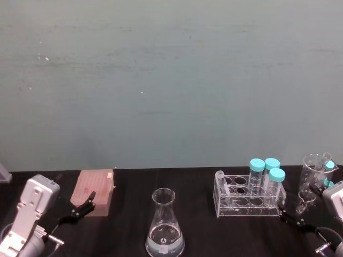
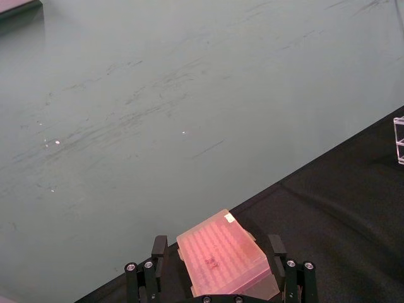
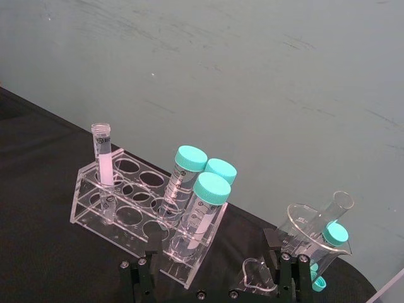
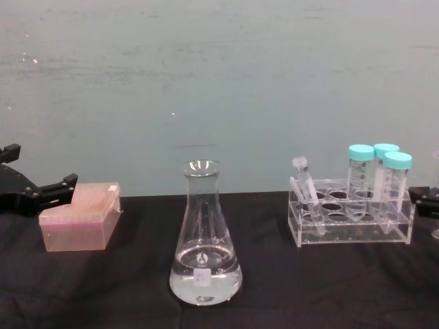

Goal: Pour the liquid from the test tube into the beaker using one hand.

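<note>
Status: task not begun; the reach-and-grasp step is next.

- Test tube (image 3: pixel 103 158) leans in the left end hole of the clear rack (image 1: pixel 249 199), on the table's (image 1: pixel 128 214) right side. Its contents cannot be told for sure.
- Flask (image 4: pixel 204 233) stands upright near the table's front edge, at the middle, well apart from the rack. Clear liquid (image 4: pixel 204 273) already lies in its base.
- Right gripper (image 1: pixel 292 217) hangs low at the front right corner, fingers spread and empty, facing the rack.
- Left gripper (image 1: pixel 86 205) sits at the front left, fingers spread and empty, just short of a pink box (image 4: pixel 77 218).
- Three teal-capped tubes (image 3: pixel 201 189) fill the rack's right end.

Judgement: the right arm is the nearer one. The next move calls for reaching past the capped tubes to the rack's left end, closing on the tube's upper part, and lifting along its lean so the rack is not dragged.
</note>
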